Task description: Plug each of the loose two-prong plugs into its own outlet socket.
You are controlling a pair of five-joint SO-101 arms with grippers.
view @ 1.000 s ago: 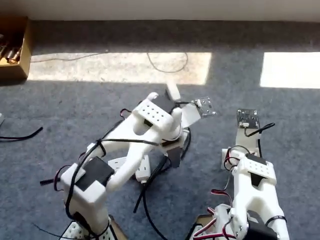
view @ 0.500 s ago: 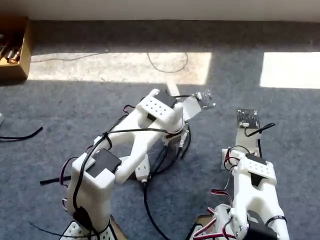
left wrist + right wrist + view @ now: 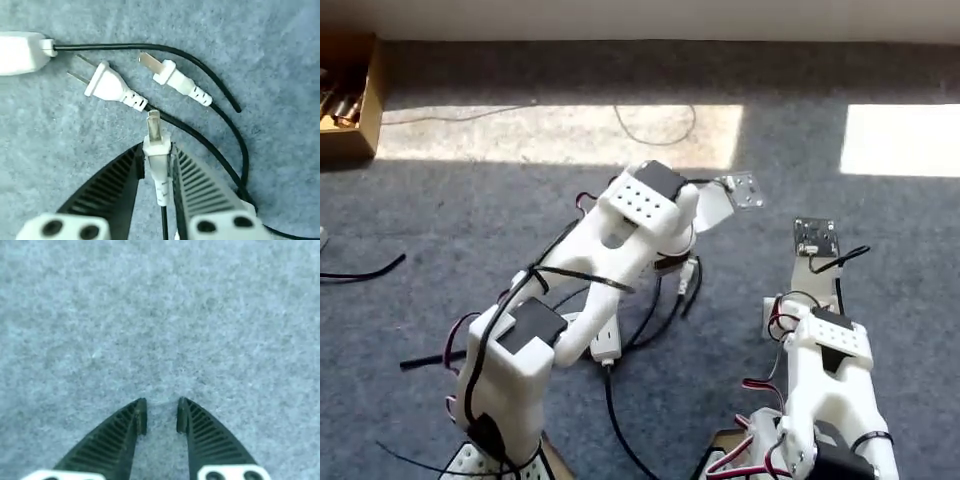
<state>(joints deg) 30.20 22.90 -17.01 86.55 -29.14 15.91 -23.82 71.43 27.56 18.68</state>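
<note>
Left claw (image 3: 157,156) clamped on a plug (image 3: 156,146) by its moulded body, prongs (image 3: 154,122) clear; likely light, rigid, smooth; cord (image 3: 163,220) may tug. Right claw (image 3: 160,419) slightly apart, empty.

Ahead and to the side of the left gripper (image 3: 157,152), 1 white outlet block (image 3: 17,52) is cut off by the edge.

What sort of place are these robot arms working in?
Probably an indoor room's floor: grey carpet, sunlight patches falling across it, a wooden box at the edge, and loose plugs lying on it.
</note>
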